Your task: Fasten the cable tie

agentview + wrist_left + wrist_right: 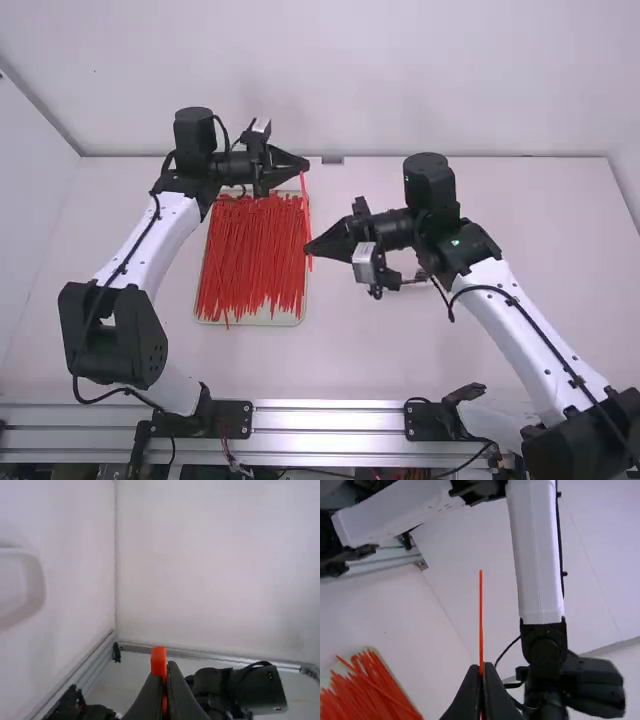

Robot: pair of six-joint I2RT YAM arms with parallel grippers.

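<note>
Pinching the red cable tie: left pincer, right pincer (both clamped tight on it)

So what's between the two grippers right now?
In the high view, one red cable tie runs from the left gripper to the right gripper, both shut on it, over the edge of the pile of ties.

right claw pinching cable tie | tie straight | tie pile nearby | left arm behind
</note>
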